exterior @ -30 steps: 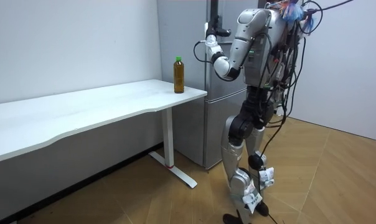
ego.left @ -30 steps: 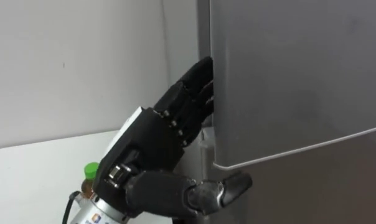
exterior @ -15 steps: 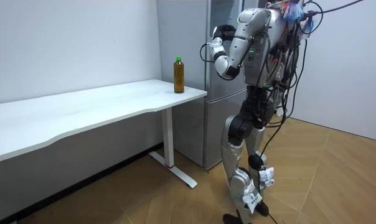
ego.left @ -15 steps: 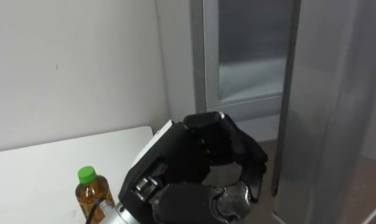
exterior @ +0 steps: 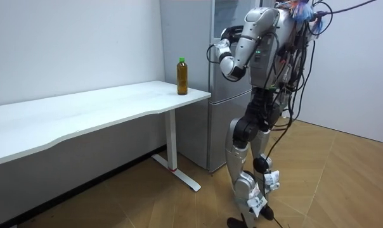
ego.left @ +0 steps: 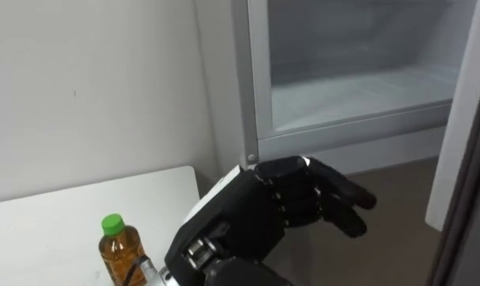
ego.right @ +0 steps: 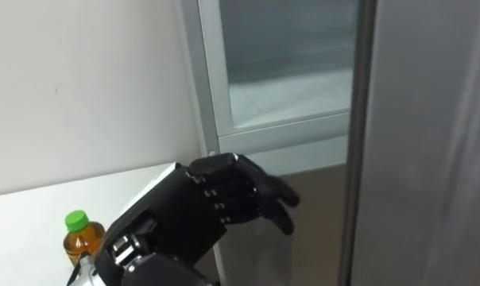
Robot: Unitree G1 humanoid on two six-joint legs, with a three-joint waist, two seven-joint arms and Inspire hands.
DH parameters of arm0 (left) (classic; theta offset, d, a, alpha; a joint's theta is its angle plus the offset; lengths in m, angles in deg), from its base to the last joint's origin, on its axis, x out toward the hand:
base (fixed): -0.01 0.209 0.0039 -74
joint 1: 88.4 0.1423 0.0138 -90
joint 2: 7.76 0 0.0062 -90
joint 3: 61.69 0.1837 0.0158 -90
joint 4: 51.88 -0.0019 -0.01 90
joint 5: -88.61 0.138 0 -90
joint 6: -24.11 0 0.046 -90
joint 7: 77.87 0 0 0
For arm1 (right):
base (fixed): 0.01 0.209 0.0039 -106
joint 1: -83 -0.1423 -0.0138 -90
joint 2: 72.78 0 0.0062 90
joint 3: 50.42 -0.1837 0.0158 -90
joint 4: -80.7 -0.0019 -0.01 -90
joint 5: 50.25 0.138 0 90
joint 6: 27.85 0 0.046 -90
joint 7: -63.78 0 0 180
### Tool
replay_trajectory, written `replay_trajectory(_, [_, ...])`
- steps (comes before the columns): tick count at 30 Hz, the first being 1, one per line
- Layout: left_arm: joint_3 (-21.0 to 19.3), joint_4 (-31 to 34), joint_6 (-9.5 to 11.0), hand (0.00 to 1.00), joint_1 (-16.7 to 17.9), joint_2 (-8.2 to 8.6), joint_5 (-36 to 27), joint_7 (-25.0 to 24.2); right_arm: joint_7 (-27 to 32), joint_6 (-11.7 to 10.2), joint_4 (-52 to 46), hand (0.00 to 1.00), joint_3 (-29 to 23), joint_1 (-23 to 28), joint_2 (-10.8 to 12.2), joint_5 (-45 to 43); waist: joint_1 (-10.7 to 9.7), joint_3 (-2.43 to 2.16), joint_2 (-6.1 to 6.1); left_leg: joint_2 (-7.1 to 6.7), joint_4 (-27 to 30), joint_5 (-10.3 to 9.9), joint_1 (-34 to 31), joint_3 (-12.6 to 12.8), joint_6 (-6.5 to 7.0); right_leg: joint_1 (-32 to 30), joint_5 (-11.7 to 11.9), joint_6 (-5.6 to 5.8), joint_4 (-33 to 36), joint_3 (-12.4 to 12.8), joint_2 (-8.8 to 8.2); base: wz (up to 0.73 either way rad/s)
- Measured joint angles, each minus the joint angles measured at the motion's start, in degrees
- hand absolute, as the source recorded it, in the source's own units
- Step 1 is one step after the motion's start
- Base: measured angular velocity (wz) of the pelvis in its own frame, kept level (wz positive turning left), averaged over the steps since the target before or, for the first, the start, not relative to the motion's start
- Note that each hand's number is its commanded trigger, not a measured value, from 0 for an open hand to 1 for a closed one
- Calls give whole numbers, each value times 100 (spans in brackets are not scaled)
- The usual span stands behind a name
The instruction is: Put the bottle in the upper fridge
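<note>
Left hand [ego.left: 278, 211] hovers in front of the open upper fridge [ego.left: 359, 89], fingers relaxed, empty, pointing right. Green-capped bottle [ego.left: 121, 251] stands on the white table [ego.left: 53, 226], lower left. Fridge door [ego.left: 466, 151] at the right edge.

Black left hand [ego.left: 260, 216], silver torso, dark cables

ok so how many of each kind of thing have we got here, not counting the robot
bottle: 1
table: 1
fridge: 1
total: 3
</note>
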Motion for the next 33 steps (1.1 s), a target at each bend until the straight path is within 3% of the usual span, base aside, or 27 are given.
replay_trajectory(14, [236, -37, -1, 0, 15, -94, 2, -18, -10, -4, -8, 0, 33, -21, 1, 2, -23, 30, -51, 8, -11, 0, -8, 85, 0, -91, 1, -1, -3, 178, 26, -6])
replay_trajectory(19, [237, -35, -1, 0, 10, -99, 11, -190, -80, -5, -25, 0, 14, -31, 3, 2, -99, 25, -58, 73, -11, 0, 9, 291, -1, -146, 17, -16, 8, 327, 44, -19])
replay_trajectory(24, [308, -33, -1, 0, 8, -84, 8, -268, -177, -7, -26, 0, 5, -27, 5, 8, -185, 18, -56, 98, -15, -1, 112, 679, -1, -193, 57, -50, 11, 641, 94, -35])
replay_trajectory(27, [402, -35, 0, 0, -6, -99, 3, -270, -226, -6, -35, 0, 4, -80, 8, 47, -377, 14, -49, 116, -60, -1, 151, 726, -1, -205, 70, -61, 7, 721, 135, -15])
replay_trajectory(33, [645, -115, -1, 0, -207, -127, -3, -269, -225, -3, -32, 0, 8, -66, -36, 221, -501, 8, -19, 207, -55, -7, 182, 1013, -12, -282, 124, -95, 1, 978, 182, -24])
